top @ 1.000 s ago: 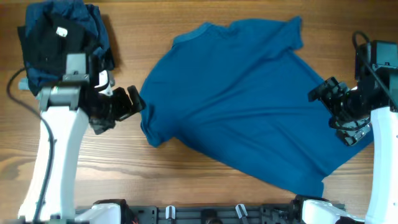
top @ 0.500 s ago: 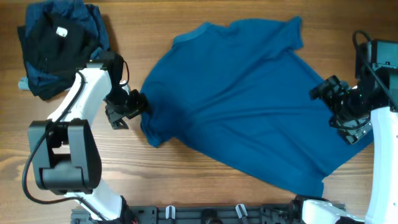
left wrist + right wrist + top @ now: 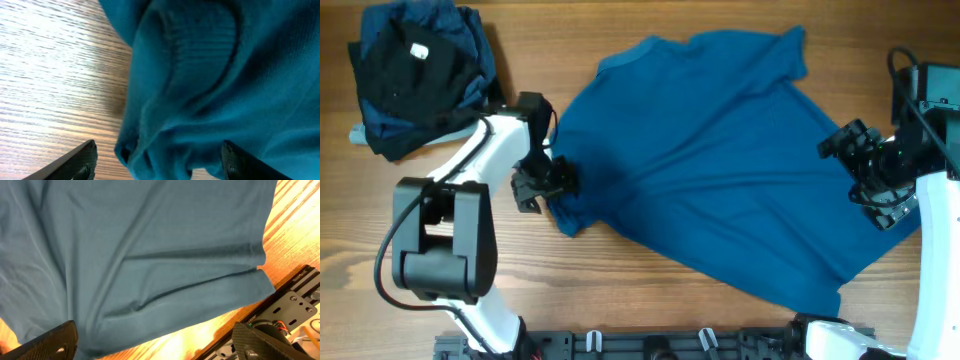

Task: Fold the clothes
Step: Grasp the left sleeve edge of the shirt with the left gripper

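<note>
Blue polo shirt (image 3: 710, 150), one, lies spread at table (image 3: 650, 300) centre. Two grippers: left gripper (image 3: 159, 147) at nine o'clock, jaws apart astride one sleeve (image 3: 175, 100); right gripper (image 3: 154, 330) at three o'clock, jaws wide, empty.

- The blue polo shirt (image 3: 720, 160) lies unfolded and spread out on the wooden table (image 3: 620, 25), set at a slant.
- One sleeve (image 3: 570, 208) looks bunched up, perhaps.

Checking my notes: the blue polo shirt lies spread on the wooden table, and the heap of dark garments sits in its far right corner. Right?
No: the overhead view shows the heap of dark garments in the far left corner. The blue polo shirt does lie spread on the wooden table.
</note>
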{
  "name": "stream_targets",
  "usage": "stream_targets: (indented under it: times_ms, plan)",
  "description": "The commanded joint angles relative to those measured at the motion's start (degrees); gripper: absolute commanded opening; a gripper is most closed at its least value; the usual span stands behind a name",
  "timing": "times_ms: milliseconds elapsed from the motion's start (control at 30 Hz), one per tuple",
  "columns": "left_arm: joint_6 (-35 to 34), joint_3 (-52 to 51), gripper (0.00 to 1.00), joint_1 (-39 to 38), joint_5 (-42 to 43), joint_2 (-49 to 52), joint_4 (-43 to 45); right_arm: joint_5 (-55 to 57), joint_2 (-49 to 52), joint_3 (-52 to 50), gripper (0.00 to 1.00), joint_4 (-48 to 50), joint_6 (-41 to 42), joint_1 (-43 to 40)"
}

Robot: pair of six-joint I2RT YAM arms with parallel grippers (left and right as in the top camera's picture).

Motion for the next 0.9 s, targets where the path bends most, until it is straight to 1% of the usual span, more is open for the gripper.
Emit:
stream_targets:
  times_ms: [0, 67, 133, 167, 200, 267, 300, 333, 367, 433, 500, 567, 667, 767, 800, 867]
  plan:
    - [-1.0, -2.3, 0.78, 0.1, -2.0, 0.7, 1.2, 1.2, -0.3, -0.5, 1.0, 0.2, -0.2, 0.3]
    - [-1.0, -3.8, 0.74, 0.1, -2.0, 0.7, 2.1, 1.2, -0.3, -0.5, 1.0, 0.2, -0.2, 0.3]
    - [-1.0, -4.0, 0.65, 0.1, -2.0, 0.7, 2.4, 1.2, -0.3, -0.5, 1.0, 0.2, -0.2, 0.3]
    - [-1.0, -4.0, 0.57, 0.2, -2.0, 0.7, 3.2, 1.2, -0.3, -0.5, 1.0, 0.2, -0.2, 0.3]
    - [-1.1, -4.0, 0.43, 0.2, -1.9, 0.7, 4.1, 1.2, -0.3, -0.5, 1.0, 0.2, -0.2, 0.3]
    - [-1.3, -4.0, 0.24, 0.2, -1.9, 0.7, 5.1, 1.2, -0.3, -0.5, 1.0, 0.1, -0.2, 0.3]
    - [-3.0, -4.0, 0.07, 0.2, -2.0, 0.7, 6.0, 1.2, -0.3, -0.5, 1.0, 0.1, -0.2, 0.3]
    - [-4.1, -4.0, 0.04, 0.2, -2.0, 0.7, 6.7, 1.2, -0.3, -0.5, 1.0, 0.1, -0.2, 0.3]
    - [-4.5, -4.0, 0.04, 0.2, -2.0, 0.7, 7.7, 1.2, -0.3, -0.5, 1.0, 0.1, -0.2, 0.3]
    - [-8.4, -4.0, 0.04, 0.4, -4.3, 0.7, 7.9, 1.2, -0.3, -0.5, 1.0, 0.1, -0.2, 0.3]
    - [-10.7, -4.0, 0.04, 2.2, -6.9, 0.7, 7.8, 1.2, -0.3, -0.5, 1.0, 0.2, -0.2, 0.3]
    - [-10.7, -4.0, 0.04, 6.3, -7.0, 0.7, 7.4, 1.2, -0.3, -0.5, 1.0, 0.6, -0.2, 0.3]
    - [-10.6, -4.0, 0.04, 14.9, -7.1, 0.7, 5.9, 1.2, -0.3, -0.5, 1.0, 1.6, -0.2, 0.3]
    - [-9.8, -4.0, 0.04, 19.5, -7.1, 0.7, 4.8, 3.1, 0.4, -1.7, 1.0, 3.8, 0.2, 0.3]
    - [-9.8, -4.0, 0.04, 20.3, -7.1, 0.7, 4.6, 4.2, 0.7, -3.2, 1.0, 5.2, 1.5, 0.3]
    - [-9.8, -4.0, 0.04, 20.7, -7.1, 0.7, 4.6, 4.4, 2.6, -10.1, 1.0, 8.8, 8.2, 0.3]
